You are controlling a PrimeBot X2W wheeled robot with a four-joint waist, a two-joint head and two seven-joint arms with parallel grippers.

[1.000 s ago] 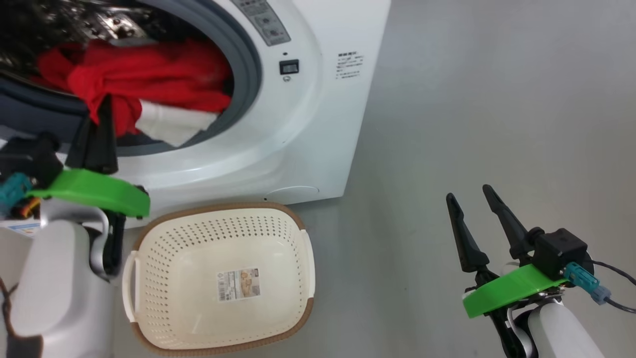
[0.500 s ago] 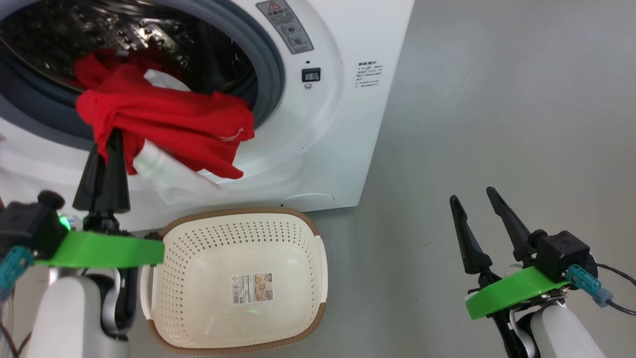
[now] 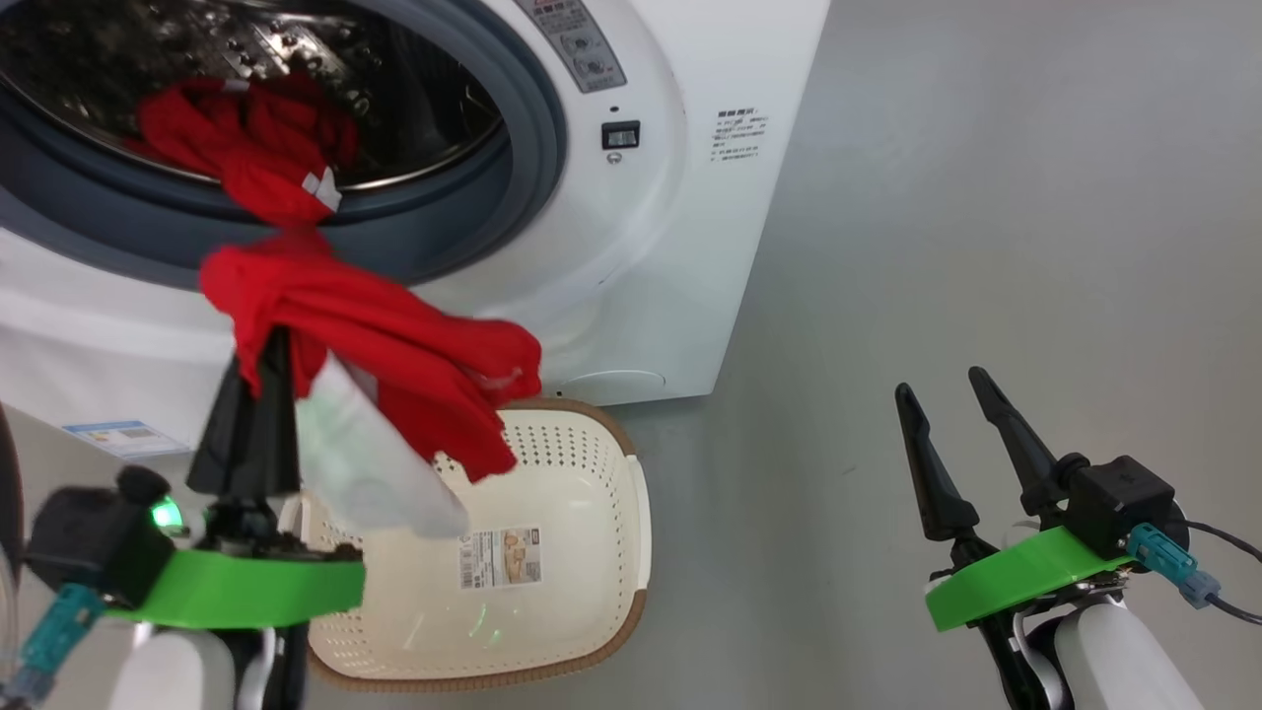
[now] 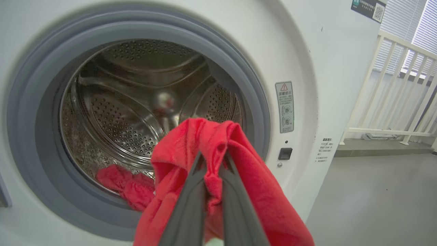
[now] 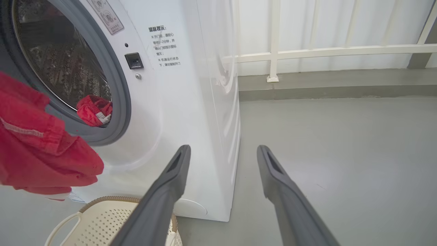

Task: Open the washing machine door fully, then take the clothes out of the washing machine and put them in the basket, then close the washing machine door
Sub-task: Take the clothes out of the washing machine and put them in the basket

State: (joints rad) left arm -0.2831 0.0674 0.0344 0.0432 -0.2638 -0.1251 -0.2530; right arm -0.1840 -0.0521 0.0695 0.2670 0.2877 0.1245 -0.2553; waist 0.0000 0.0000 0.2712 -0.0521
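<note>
1 garment (image 4: 252,184) in left gripper (image 4: 213,160), head view adds basket (image 3: 592,463)

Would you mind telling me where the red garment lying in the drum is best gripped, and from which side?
Grip the raised bunch of the red garment nearest the grey rubber ring, at the drum's bottom front. Come straight in through the open mouth from the front, fingers tilted slightly down: it lies low, crumpled, with folds standing up to pinch.
</note>
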